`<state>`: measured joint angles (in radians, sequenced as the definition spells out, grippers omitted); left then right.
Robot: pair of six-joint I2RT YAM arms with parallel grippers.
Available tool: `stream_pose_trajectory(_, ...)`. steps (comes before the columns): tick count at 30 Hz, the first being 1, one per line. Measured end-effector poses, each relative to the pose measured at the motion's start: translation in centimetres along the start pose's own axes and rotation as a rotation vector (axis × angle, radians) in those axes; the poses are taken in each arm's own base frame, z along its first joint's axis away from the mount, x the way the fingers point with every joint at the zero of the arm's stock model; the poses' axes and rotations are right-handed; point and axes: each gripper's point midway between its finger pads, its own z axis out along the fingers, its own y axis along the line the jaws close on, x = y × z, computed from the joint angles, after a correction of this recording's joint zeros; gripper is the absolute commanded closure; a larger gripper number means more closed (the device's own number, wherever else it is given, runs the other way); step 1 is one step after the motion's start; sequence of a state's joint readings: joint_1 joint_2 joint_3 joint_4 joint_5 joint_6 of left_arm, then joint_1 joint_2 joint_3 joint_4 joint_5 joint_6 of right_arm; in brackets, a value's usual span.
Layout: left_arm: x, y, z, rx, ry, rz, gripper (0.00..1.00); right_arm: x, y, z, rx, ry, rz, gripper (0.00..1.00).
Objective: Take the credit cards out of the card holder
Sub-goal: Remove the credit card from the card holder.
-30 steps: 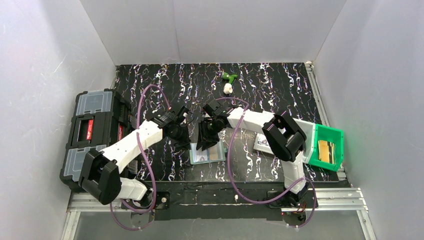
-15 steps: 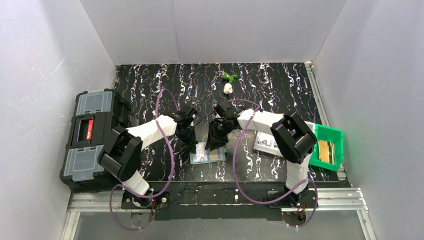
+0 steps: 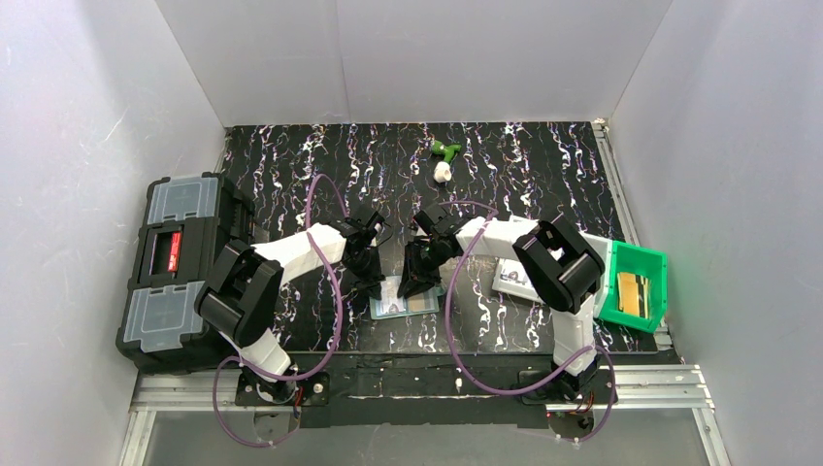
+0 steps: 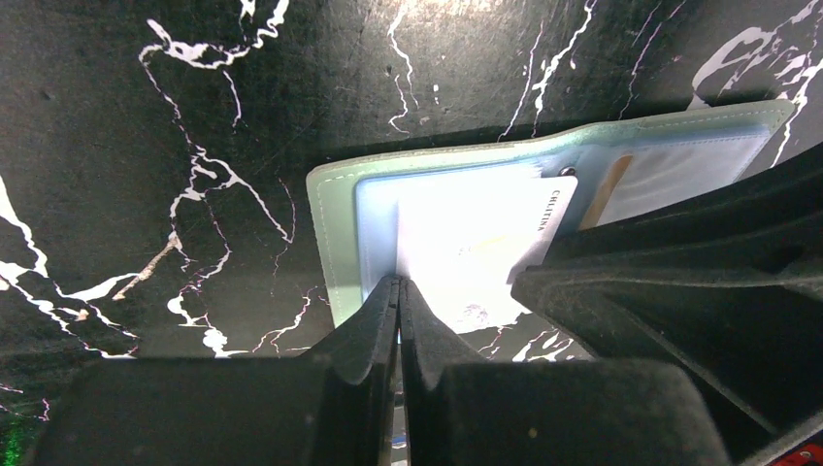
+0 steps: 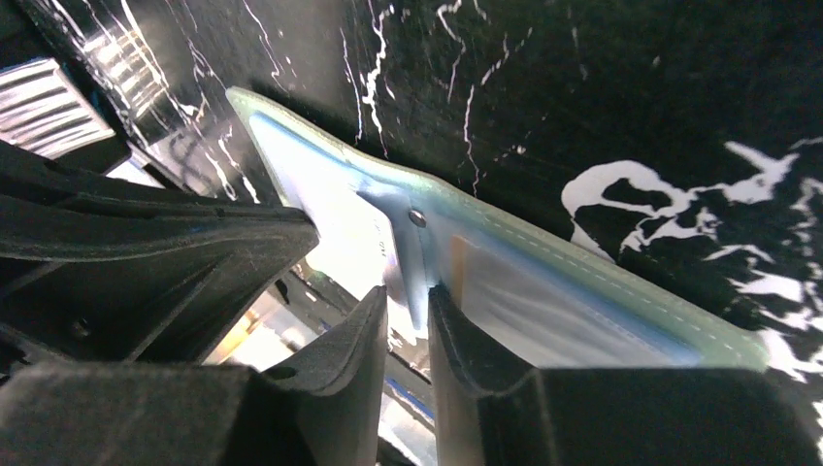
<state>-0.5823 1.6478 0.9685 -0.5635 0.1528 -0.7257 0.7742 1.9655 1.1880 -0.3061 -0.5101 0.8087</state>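
Fingers of left gripper (image 4: 399,284) meet at pale printed card (image 4: 466,243), its seven-o'clock corner; right gripper (image 5: 408,296) narrowly straddles soft grey-green folding holder (image 4: 330,233) at its spine, grip unclear.

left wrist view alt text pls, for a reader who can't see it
The left end effector, fingers pressed shut, sits with its tips at the edge of a white card in an open pale green card holder lying on a black marbled table. The dark right end effector fills the lower right, over the holder's other half.
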Motion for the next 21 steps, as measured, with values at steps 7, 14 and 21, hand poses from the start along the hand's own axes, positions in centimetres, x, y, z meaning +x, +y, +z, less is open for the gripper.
stream_pose_trajectory(7, 0.01, 0.04, 0.12, 0.001, 0.000, -0.010, 1.00, 0.27, 0.14, 0.14, -0.034, 0.015, 0.000, 0.70)
stream_pose_trajectory(14, 0.05, 0.00, 0.20, 0.010, 0.006, -0.014, 1.00, 0.29, 0.66, 0.59, -0.092, 0.038, 0.012, 0.79)
stream_pose_trajectory(21, 0.08, -0.01, 0.25, 0.016, 0.011, -0.019, 1.00, 0.38, 0.74, 0.45, -0.109, 0.048, 0.011, 0.99)
